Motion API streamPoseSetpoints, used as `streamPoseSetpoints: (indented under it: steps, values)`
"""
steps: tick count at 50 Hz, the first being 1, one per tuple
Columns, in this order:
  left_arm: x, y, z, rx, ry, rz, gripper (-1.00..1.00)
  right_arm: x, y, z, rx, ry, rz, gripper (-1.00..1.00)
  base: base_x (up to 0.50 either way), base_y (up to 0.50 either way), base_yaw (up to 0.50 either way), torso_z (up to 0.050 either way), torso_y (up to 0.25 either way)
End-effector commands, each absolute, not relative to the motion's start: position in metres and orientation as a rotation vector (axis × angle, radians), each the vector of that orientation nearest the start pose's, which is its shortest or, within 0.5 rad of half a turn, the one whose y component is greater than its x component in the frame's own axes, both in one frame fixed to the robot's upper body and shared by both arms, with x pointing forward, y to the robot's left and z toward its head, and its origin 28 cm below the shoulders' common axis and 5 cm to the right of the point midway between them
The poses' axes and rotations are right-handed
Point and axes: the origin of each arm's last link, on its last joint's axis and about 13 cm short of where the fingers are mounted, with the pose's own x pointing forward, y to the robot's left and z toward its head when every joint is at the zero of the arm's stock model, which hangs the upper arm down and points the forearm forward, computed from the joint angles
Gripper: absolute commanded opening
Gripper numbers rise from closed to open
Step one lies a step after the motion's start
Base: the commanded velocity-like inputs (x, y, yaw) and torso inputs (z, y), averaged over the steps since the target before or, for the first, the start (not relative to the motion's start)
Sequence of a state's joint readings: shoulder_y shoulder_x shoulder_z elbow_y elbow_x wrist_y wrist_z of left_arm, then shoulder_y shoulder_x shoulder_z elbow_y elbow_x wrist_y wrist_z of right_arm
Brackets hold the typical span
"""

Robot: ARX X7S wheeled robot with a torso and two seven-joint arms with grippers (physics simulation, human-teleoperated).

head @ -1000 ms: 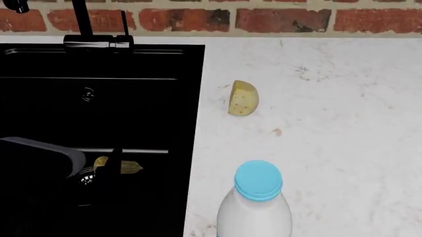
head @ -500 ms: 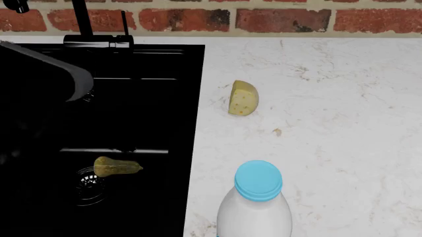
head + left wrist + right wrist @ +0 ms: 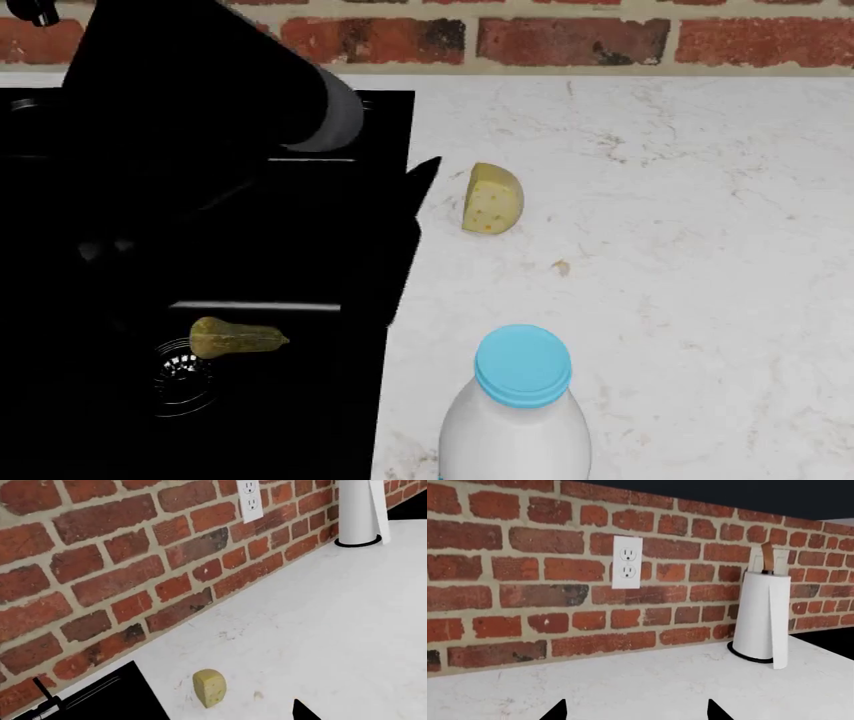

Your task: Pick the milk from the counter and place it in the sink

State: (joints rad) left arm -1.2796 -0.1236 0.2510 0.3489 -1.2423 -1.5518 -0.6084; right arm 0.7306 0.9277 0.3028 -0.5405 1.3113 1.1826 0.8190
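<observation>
The milk (image 3: 518, 410), a white bottle with a light blue cap, stands upright on the white marble-look counter (image 3: 694, 260) at the near edge of the head view, just right of the black sink (image 3: 267, 260). My left arm reaches over the sink's back right part. One dark fingertip (image 3: 424, 172) pokes past the sink's edge, far behind the milk. In the left wrist view only one fingertip (image 3: 303, 712) shows, set wide. My right gripper (image 3: 635, 712) is open over bare counter facing the brick wall. Neither wrist view shows the milk.
A yellow cheese wedge (image 3: 491, 198) lies on the counter beside the left fingertip. A greenish pear-shaped item (image 3: 235, 338) rests by the drain (image 3: 176, 368). A paper towel roll (image 3: 764, 622) and wall outlet (image 3: 626, 562) are at the brick wall.
My left arm has swung up out of the sink's near part and across to its back right edge, toward the cheese. The milk has not moved.
</observation>
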Motion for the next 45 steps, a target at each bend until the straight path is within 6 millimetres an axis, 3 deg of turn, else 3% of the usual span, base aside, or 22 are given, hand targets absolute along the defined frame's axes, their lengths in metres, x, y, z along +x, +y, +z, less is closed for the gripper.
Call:
streamPoseSetpoints:
  steps: [1,24,45]
  values:
    - [0.244,0.115,0.328,0.278,0.098,-0.698,1.00,0.202,-0.230,0.288,-0.069,-0.107,-0.373,1.00,0.00,0.00,0.00,0.000,0.000]
    - [0.228,0.077,0.310,0.260,0.227,-0.823,1.00,0.210,-0.234,0.272,-0.055,-0.080,-0.364,1.00,0.00,0.00,0.00,0.000,0.000]
    - [0.232,0.069,0.289,0.259,0.310,-0.866,1.00,0.217,-0.236,0.265,-0.048,-0.066,-0.358,1.00,0.00,0.00,0.00,0.000,0.000]
